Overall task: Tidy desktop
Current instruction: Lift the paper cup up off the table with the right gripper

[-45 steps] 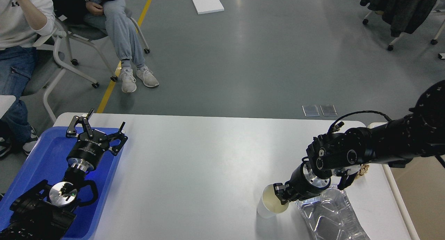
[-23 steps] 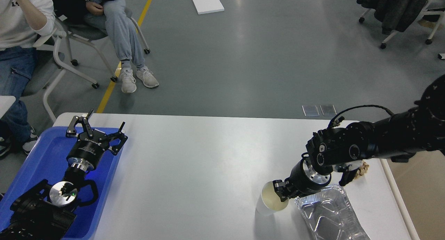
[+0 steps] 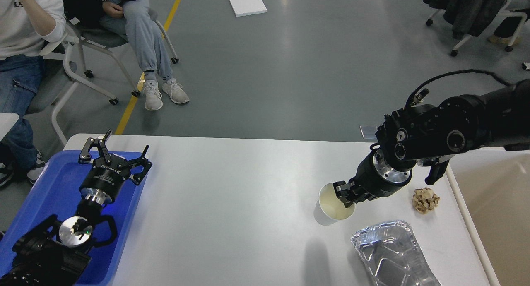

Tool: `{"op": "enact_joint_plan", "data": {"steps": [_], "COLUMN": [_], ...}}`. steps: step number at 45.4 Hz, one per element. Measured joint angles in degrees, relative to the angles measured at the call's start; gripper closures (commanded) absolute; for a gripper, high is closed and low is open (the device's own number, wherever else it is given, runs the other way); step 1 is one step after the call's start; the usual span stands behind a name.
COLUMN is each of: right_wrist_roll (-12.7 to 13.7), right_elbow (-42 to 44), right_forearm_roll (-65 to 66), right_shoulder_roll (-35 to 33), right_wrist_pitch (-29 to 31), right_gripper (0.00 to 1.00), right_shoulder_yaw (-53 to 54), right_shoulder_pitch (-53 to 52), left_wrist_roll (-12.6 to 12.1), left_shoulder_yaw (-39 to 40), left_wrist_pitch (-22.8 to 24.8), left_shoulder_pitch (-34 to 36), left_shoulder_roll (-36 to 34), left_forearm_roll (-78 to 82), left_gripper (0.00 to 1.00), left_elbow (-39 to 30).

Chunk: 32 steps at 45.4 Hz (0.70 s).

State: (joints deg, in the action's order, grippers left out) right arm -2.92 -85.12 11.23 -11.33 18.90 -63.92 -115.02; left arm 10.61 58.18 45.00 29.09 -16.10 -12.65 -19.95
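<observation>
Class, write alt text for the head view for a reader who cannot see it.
The right tool grips a paper cup by its rim above the white desktop, near a foil tray and a brown crumpled scrap. The left tool hangs open over a blue tray.

The desktop point(image 3: 232, 203) is white, smooth, rectangular, with rounded corners, lying flat.

My right gripper point(image 3: 344, 193) clamps the rim of a white paper cup point(image 3: 332, 204) above the desktop point(image 3: 232, 203). A crumpled wad point(image 3: 425, 200) lies right of my fingers, a foil tray point(image 3: 391, 257) below. My left gripper point(image 3: 115, 150) is spread over a blue tray point(image 3: 45, 195).
</observation>
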Motion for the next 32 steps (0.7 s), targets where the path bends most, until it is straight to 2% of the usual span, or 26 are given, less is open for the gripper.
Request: {"op": "enact_joint_plan", "data": {"steps": [15, 32], "right_wrist_roll": [0.8, 0.9], "right_elbow": [-2.4, -3.3], "right_forearm_roll": [0.0, -0.1], "right_shoulder_roll": [-4.3, -7.1], "right_wrist_pitch": [7.7, 13.6], "right_gripper": [1.00, 1.00], "right_shoulder_yaw": [-0.4, -2.1], "right_shoulder_pitch": [-13.9, -23.1], "left_wrist_roll": [0.0, 0.0], "left_shoulder_yaw": [0.0, 0.0], "left_wrist_pitch": [0.0, 0.0], "left_shoulder_pitch": [0.0, 0.0], "left_shoulder_roll": [0.0, 0.0], "left_forearm_roll": [0.0, 0.0], "left_gripper": [0.00, 0.00], "left_elbow": [0.0, 0.0]}}
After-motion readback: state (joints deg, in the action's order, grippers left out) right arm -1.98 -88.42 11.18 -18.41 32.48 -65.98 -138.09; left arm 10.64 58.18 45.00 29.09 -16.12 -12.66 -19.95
